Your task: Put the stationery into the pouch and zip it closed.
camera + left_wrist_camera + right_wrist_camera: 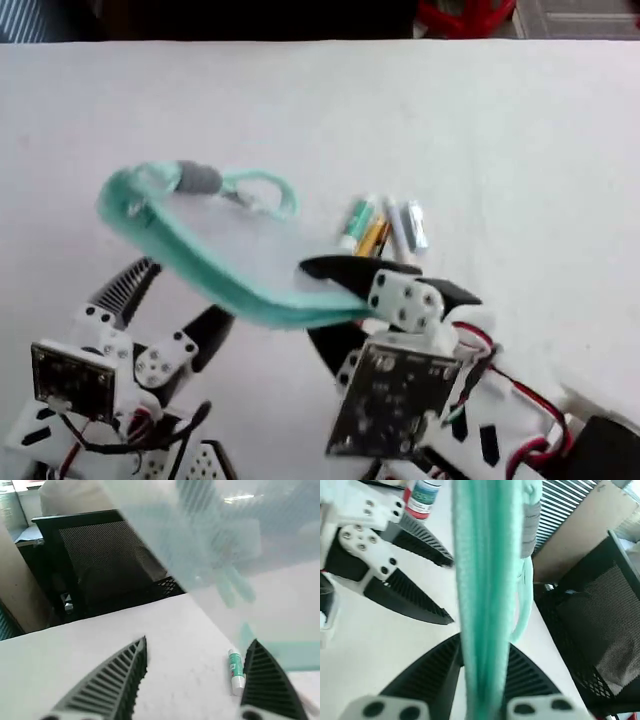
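Observation:
A teal pouch (pixel 200 262) with a clear side hangs tilted above the table, its grey zip end (pixel 198 178) at the far left. My right gripper (pixel 318 300) is shut on the pouch's near edge; its wrist view has the teal edge (pixel 480 555) clamped in my right gripper (pixel 482 650). The stationery (pixel 380 228), a green-and-white glue stick and a few pens, lies on the table just beyond it. My left gripper (pixel 185 292) stands open below the pouch's left half, holding nothing. From the left wrist, my left gripper (pixel 197 642) is under the clear pouch (pixel 225 540), with a glue stick (pixel 236 667) ahead.
The white table (pixel 500 130) stretches wide behind and to the right of the pouch. A black mesh chair (pixel 100 555) stands past the table's edge. From the right wrist, the left gripper (pixel 449 591) shows open beside the pouch.

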Robot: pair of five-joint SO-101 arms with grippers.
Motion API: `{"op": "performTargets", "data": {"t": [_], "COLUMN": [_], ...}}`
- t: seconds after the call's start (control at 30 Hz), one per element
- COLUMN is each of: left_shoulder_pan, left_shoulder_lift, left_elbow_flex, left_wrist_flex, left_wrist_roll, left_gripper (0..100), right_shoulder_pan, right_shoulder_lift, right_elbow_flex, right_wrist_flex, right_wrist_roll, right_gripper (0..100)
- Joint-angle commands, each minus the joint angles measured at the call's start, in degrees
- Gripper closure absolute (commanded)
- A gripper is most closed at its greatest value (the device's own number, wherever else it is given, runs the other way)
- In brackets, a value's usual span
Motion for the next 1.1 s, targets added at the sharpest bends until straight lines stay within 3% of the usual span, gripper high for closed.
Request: {"op": "performTargets", "data": {"t": [0.0, 0.33, 0.5, 0.97, 1.07], "left_shoulder_pan": [4.4, 14.3, 14.5, 13.9, 10.8], "left_shoulder_lift": [-0.3, -0.3, -0.3, -0.3, -0.3], "left_elbow_flex": [-3.9, -14.0, -11.2, -10.4, -8.4], "left_wrist_flex": [-0.9, -0.4, -0.5, -0.5, -2.3], "left_wrist_roll": [0.1, 0.1, 0.1, -0.4, -0.4], "left_gripper": [69, 69, 69, 69, 69], "right_shoulder_pan": [-4.0, -7.3, -16.8, -17.5, -17.5], "right_shoulder_lift": [0.4, -0.7, 0.4, 3.0, 1.5], "right_elbow_flex": [-6.2, -12.2, -12.1, -12.7, -12.7], "right_wrist_flex": [3.3, 5.1, 5.0, 4.7, 4.8], "right_wrist_roll": [0.7, 0.2, -1.8, 1.8, 1.8], "right_gripper": [97.9, 98.0, 98.0, 97.9, 98.0]}}
